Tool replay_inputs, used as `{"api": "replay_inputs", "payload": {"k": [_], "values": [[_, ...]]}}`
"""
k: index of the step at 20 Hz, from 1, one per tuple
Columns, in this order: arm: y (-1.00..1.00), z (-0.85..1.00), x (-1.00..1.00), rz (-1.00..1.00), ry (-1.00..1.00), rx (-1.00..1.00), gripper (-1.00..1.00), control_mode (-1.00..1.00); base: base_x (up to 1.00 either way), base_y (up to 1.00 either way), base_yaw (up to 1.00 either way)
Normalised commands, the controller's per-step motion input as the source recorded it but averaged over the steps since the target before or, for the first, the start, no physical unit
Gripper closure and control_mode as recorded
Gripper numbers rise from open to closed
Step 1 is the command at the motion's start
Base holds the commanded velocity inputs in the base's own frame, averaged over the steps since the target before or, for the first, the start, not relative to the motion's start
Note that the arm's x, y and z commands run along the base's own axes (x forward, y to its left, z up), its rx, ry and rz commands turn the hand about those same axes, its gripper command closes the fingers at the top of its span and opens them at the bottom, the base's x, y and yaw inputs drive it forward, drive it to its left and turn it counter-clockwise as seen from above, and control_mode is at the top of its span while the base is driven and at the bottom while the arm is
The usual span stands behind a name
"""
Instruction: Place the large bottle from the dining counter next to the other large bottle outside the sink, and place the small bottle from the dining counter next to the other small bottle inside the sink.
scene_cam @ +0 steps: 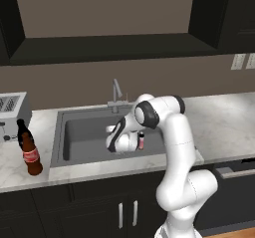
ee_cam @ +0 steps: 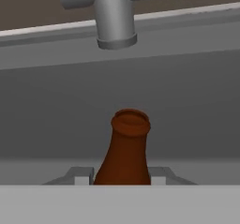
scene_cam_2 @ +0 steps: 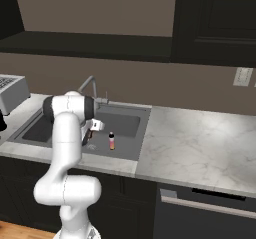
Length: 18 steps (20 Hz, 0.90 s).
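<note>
Your gripper (ee_cam: 121,180) is pinched on the small bottle from the dining counter (ee_cam: 125,148), held upright inside the sink (scene_cam: 74,132) below the faucet (ee_cam: 112,17), with the other small bottle (scene_cam: 141,141) just beside it toward the sink's front right corner.

Wide grey steel sink basin (scene_cam: 74,132) was plain mid-grey, its curved faucet (scene_cam: 116,93) lighter silver-grey. Pale marble surface (scene_cam_2: 200,138) was white with faint grey veining. Tall cola bottle (scene_cam: 31,155) was dark brown with a red label band bearing white marks; slim bottle behind it (scene_cam: 21,127) was near-black. Tiny cola bottle in the basin (scene_cam_2: 111,141) had a dark cap and reddish-orange body. Bottle neck (ee_cam: 126,148) in hand view was rust-brown. Toaster (scene_cam: 12,110) was silver-grey. Cabinets (scene_cam: 74,212) were black, wall (scene_cam: 74,82) taupe-brown.
</note>
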Motion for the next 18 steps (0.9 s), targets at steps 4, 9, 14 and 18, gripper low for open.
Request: {"api": "replay_inputs", "payload": {"k": [4,9,14,18], "values": [[0.00,-0.36,0.00,0.04,0.00,0.00,1.00,-1.00,0.00,0.00,0.00],[0.00,-0.36,0.00,0.03,0.00,0.00,1.00,-1.00,0.00,0.00,0.00],[-0.01,-0.23,0.00,0.01,0.00,0.00,1.00,-1.00,0.00,0.00,0.00],[-0.01,-0.22,0.02,0.00,0.00,0.00,1.00,-1.00,0.00,0.00,0.00]]}}
